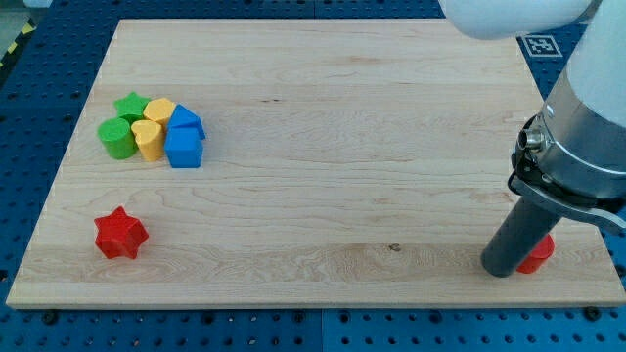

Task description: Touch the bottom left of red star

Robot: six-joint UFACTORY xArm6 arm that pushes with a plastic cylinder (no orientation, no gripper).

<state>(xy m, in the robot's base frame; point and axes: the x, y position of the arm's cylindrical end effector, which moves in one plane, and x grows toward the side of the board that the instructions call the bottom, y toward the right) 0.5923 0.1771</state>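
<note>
The red star is lying near the tabletop's bottom-left corner in the view, standing alone with bare wood all around it.

My tip is sitting far across the tabletop, near the bottom-right corner, well apart from the star. The dark rod is leaning up and to the view's right into the arm's grey body. There is no tool with jaws here, only the rod, so nothing is being held; the tip is simply resting at the board's surface. Just to the right of the tip, a second red block is peeking out from behind the rod; most of it is hidden, so I cannot tell its shape, nor whether the tip is touching it or only standing right beside it.

Toward the view's upper left, a cluster of blocks is sitting packed together, above the star and apart from it. A green star is lying at the cluster's top, with a green cylinder below it on the left edge. Two yellow blocks are sitting in the middle, one above the other, their shapes rounded but hard to name. Two blue blocks are closing the cluster's right side, the upper partly behind the lower cube.
</note>
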